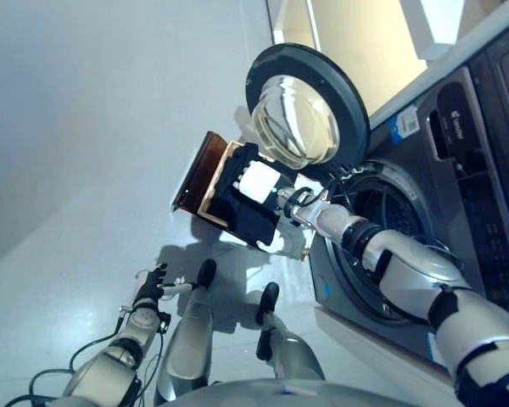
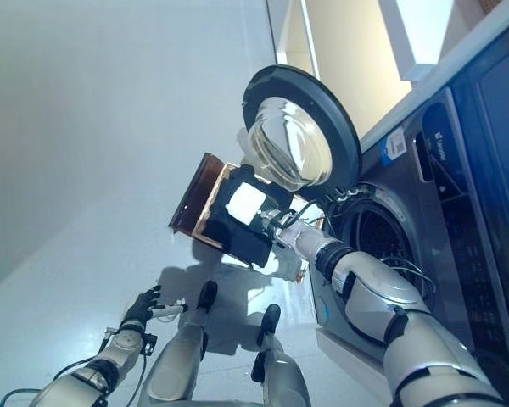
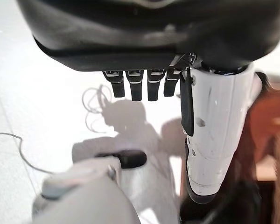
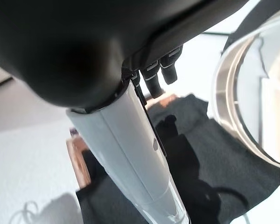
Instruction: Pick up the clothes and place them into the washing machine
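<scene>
A dark cloth [image 1: 237, 216] lies heaped in a brown basket [image 1: 202, 170] on the pale floor, just in front of the washing machine [image 1: 483, 195]. The machine's round door [image 1: 301, 106] stands swung open beside the drum opening [image 1: 382, 212]. My right hand [image 1: 267, 186] hovers over the basket, open. In the right wrist view its white-covered thumb [image 4: 130, 154] and straight fingers [image 4: 154, 79] are above the dark cloth [image 4: 214, 154], holding nothing. My left hand [image 1: 150, 284] hangs low near the floor, open and empty, with its thumb [image 3: 214, 130] standing out.
The open door's glass [image 4: 252, 93] hangs close beside my right hand. Something pale [image 1: 290, 244] lies between the basket and the machine's front. Open floor spreads to the left of the basket.
</scene>
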